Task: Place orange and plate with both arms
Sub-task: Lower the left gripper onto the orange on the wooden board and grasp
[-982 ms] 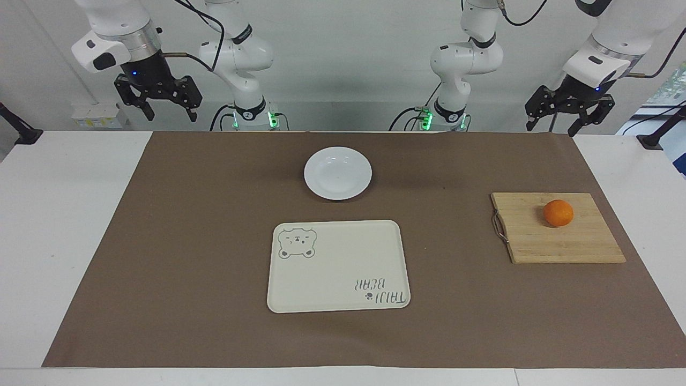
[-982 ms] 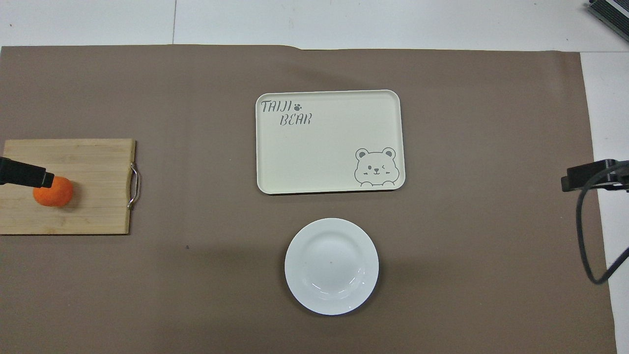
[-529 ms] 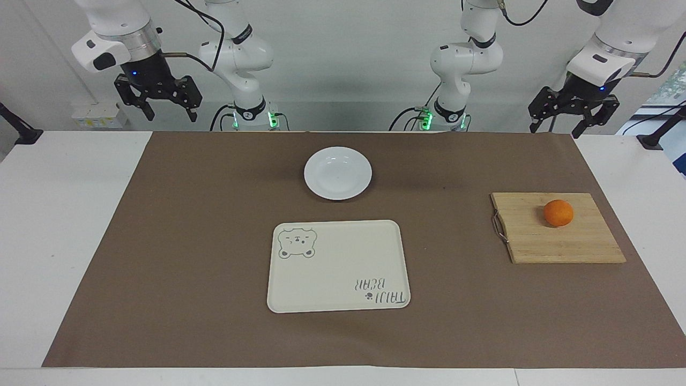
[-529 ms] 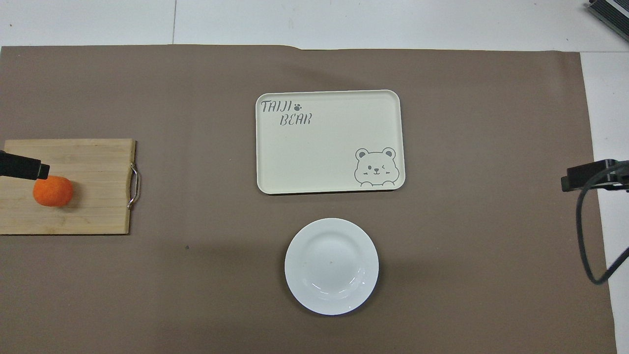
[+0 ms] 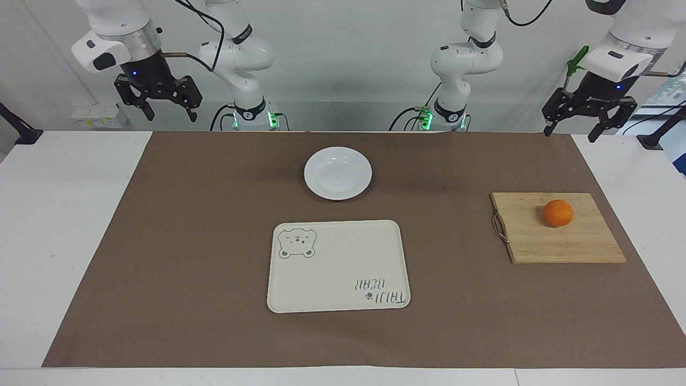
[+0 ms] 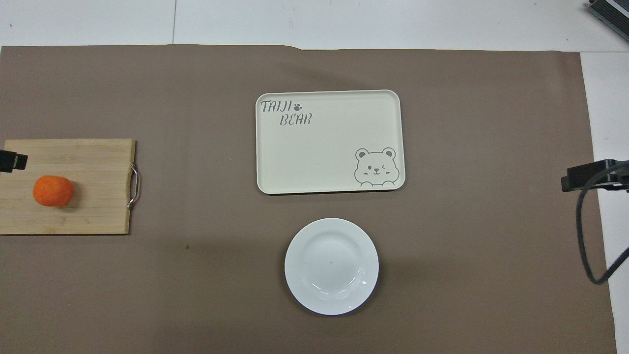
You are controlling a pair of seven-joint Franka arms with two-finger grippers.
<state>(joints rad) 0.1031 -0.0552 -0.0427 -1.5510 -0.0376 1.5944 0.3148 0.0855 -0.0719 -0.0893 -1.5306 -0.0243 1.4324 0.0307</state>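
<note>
The orange (image 5: 558, 213) sits on a wooden cutting board (image 5: 563, 241) toward the left arm's end of the table; it also shows in the overhead view (image 6: 52, 191). The white plate (image 5: 337, 172) lies on the brown mat, nearer to the robots than the cream tray; it also shows in the overhead view (image 6: 331, 266). My left gripper (image 5: 589, 120) hangs open and empty high in the air over the left arm's end of the table. Only its tip (image 6: 12, 161) shows from above. My right gripper (image 5: 158, 104) is open and empty, raised at the right arm's end.
A cream rectangular tray (image 5: 338, 265) with a bear drawing and lettering lies mid-table, farther from the robots than the plate. A brown mat (image 5: 187, 241) covers most of the white table. The cutting board has a metal handle (image 5: 499, 226) on its side toward the tray.
My left gripper has risen and swung outward toward its own end of the table, away from over the orange. The right arm has barely moved.
</note>
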